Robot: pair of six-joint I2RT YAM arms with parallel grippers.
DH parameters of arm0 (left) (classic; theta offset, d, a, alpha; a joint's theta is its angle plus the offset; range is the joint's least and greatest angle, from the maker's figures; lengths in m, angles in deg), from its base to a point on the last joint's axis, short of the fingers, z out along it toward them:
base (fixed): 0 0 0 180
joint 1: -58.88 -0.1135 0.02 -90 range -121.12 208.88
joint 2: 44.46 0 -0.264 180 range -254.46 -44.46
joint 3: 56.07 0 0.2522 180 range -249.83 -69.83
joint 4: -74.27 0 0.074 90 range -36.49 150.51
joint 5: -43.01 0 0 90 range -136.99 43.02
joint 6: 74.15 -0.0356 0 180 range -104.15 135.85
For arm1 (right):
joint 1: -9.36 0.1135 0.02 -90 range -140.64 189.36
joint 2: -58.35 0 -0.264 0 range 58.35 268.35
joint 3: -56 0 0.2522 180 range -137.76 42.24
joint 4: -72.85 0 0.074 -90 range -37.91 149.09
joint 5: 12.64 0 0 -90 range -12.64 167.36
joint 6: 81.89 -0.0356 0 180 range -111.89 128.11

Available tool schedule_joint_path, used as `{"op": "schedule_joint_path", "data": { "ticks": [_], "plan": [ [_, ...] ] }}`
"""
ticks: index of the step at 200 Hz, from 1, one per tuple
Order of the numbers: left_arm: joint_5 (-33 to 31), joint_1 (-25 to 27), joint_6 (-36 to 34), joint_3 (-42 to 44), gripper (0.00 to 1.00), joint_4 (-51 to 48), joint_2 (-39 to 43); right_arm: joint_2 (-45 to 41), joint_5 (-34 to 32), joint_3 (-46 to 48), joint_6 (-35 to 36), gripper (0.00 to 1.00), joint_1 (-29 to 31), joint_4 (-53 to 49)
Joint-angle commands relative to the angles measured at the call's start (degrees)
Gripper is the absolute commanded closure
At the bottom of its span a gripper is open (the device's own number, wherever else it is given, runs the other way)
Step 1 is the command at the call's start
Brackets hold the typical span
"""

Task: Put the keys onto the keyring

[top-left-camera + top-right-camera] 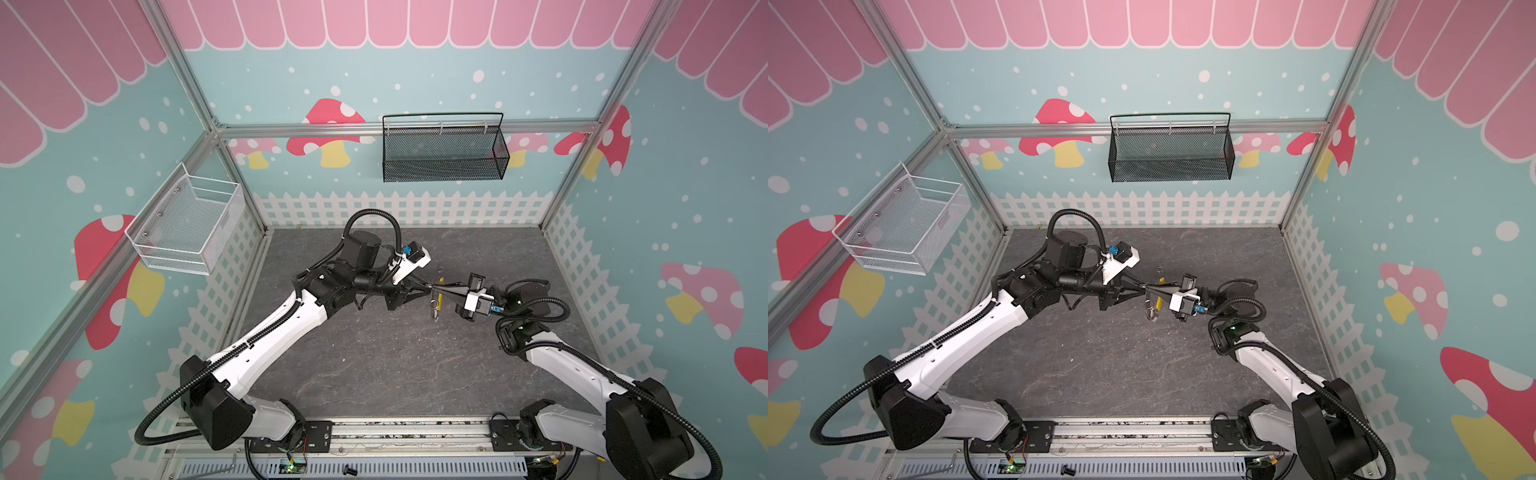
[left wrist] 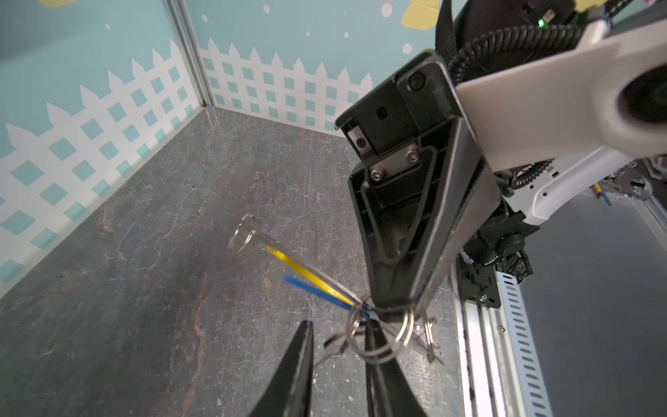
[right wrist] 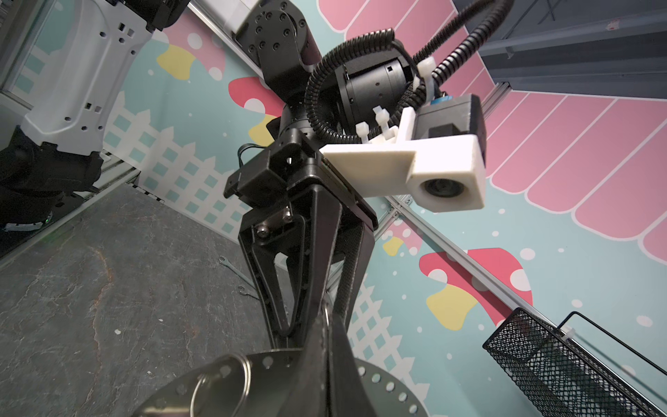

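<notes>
In both top views the two grippers meet tip to tip above the middle of the table. My right gripper (image 1: pixel 435 287) (image 3: pixel 326 317) is shut on the keyring (image 1: pixel 441 300), a thin hoop seen edge-on with a yellow strip beside it. The keys (image 1: pixel 435 311) (image 1: pixel 1149 311) hang below it in a small cluster. In the left wrist view their split rings (image 2: pixel 379 337) dangle at the right gripper's tip, with a blue tag (image 2: pixel 314 289) and a lilac-tagged key (image 2: pixel 427 335) beside them. My left gripper (image 2: pixel 341 325) is open, one finger (image 2: pixel 377 361) touching the rings.
A black mesh basket (image 1: pixel 442 149) hangs on the back wall and a white wire basket (image 1: pixel 187 224) on the left wall. Silver wrenches (image 3: pixel 234 269) lie on the grey table (image 1: pixel 374 365) behind the left gripper. The arms' rail runs along the front edge.
</notes>
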Motion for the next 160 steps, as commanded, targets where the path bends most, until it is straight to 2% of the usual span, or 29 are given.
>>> {"op": "schedule_joint_path", "data": {
  "ticks": [1,25,32,51,103,160],
  "plan": [
    [-3.7,0.3,-1.9,2.6,0.66,3.8,3.5,0.3,0.6,0.9,-0.6,1.00,0.6,2.4],
    [-7.7,0.2,-4.7,7.7,0.66,8.9,8.5,0.8,1.0,0.9,-0.7,1.00,0.4,2.3],
    [-8.1,0.2,-8.1,9.2,0.66,10.5,9.8,1.0,1.2,0.7,-0.8,1.00,0.4,2.3],
    [-8.0,0.3,-10.6,11.8,0.66,13.7,11.7,1.4,1.8,0.3,-1.1,1.00,0.3,2.4],
    [-3.8,0.6,-14.0,9.6,0.66,12.1,8.8,1.7,2.7,-0.4,-1.9,1.00,0.3,2.3],
    [-3.5,0.7,-16.1,8.6,0.67,9.4,7.6,1.4,2.7,-0.4,-2.1,1.00,0.1,2.3]
  ]
}}
